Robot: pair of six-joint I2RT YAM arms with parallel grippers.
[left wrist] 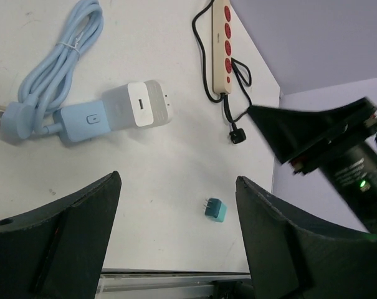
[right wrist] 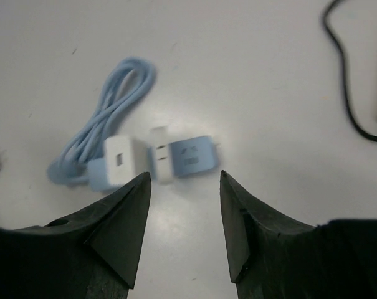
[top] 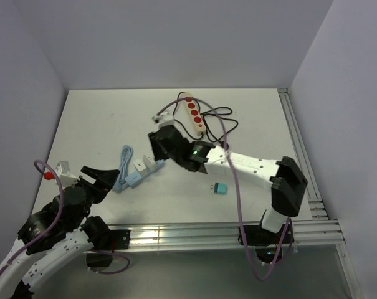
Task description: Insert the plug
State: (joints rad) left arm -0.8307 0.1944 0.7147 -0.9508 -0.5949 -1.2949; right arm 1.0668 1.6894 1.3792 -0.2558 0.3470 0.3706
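A light-blue power strip with two white adapters [right wrist: 176, 157] lies flat on the white table at the end of a coiled light-blue cable [right wrist: 107, 118]. The left wrist view shows the cable's plug [left wrist: 129, 109] with its prongs pointing left. My right gripper [right wrist: 185, 180] hangs open just short of the light-blue strip, with nothing between the fingers, and shows in the top view [top: 162, 151] over it. The beige power strip [top: 192, 115] with red sockets lies at the back. My left gripper [left wrist: 179, 180] stands open and empty at the near left [top: 104, 179].
A small teal plug [top: 219, 188] lies on the table [top: 101, 124] near the front, and shows in the left wrist view [left wrist: 215, 209]. The strip's black cord [top: 222, 121] loops to the right of it. A metal rail [top: 225, 233] runs along the front edge. Walls enclose three sides.
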